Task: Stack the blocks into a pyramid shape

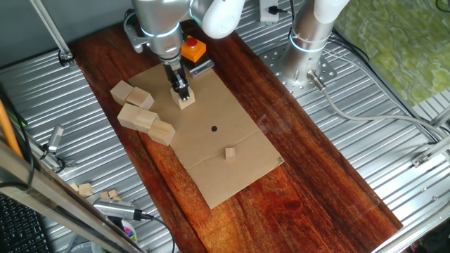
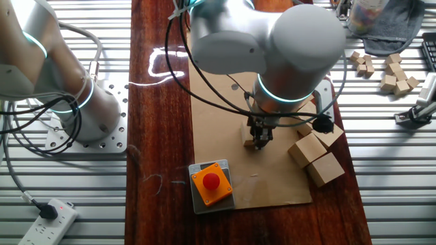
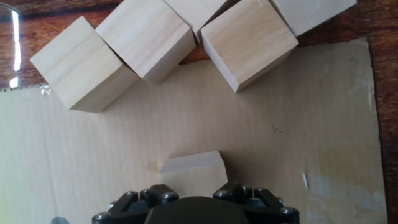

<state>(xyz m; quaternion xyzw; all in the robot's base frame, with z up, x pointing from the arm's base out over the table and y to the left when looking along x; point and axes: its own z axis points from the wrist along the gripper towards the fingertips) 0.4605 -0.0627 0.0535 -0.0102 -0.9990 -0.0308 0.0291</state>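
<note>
Pincer down on one block, pyramid not started.

Our pincer point(image 1: 183, 95) is low over a single block point(image 1: 186, 102) on the cardboard sheet point(image 1: 232, 126); we read the jaws as closed on its sides, but the fingertips are hidden in the hand view, so grip depth is unclear. Risk, as we judge it: a shallow or off-centre hold lets the block twist or drop on lift. The other blocks point(image 1: 140, 112) sit clustered at the sheet's edge on the counter point(image 1: 316, 176), apart from the held one.
</note>
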